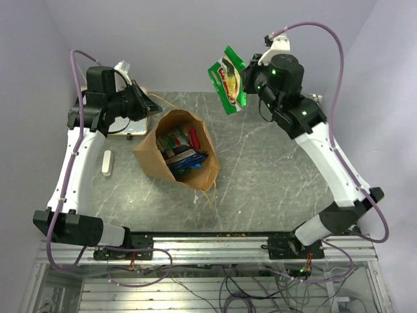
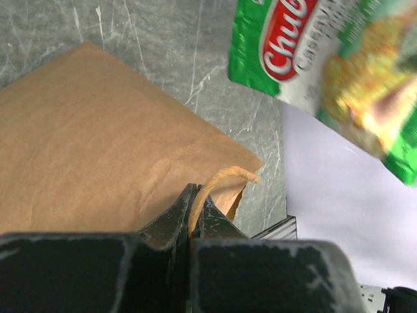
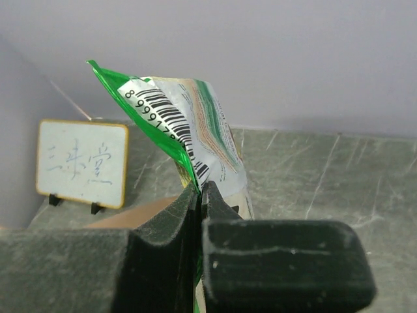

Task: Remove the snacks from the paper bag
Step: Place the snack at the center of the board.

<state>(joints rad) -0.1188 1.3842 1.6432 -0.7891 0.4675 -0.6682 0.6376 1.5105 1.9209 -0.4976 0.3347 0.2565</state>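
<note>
The brown paper bag [image 1: 177, 150] lies tilted on the table, mouth open toward the camera, with several snack packets [image 1: 182, 151] inside, blue, red and green. My left gripper [image 1: 144, 104] is shut on the bag's twisted paper handle [image 2: 218, 179] at the bag's far left edge. My right gripper [image 1: 251, 83] is shut on a green snack packet [image 1: 228, 79] and holds it high above the table, right of the bag. In the right wrist view the packet [image 3: 189, 140] shows its barcode side, pinched at an edge. The packet [image 2: 339, 59] also shows in the left wrist view.
A small white whiteboard [image 3: 81, 163] with writing stands at the table's back left. A white marker-like stick [image 1: 107, 163] lies left of the bag. Purple walls close in the table on three sides. The grey marbled table [image 1: 273, 169] stretches right of the bag.
</note>
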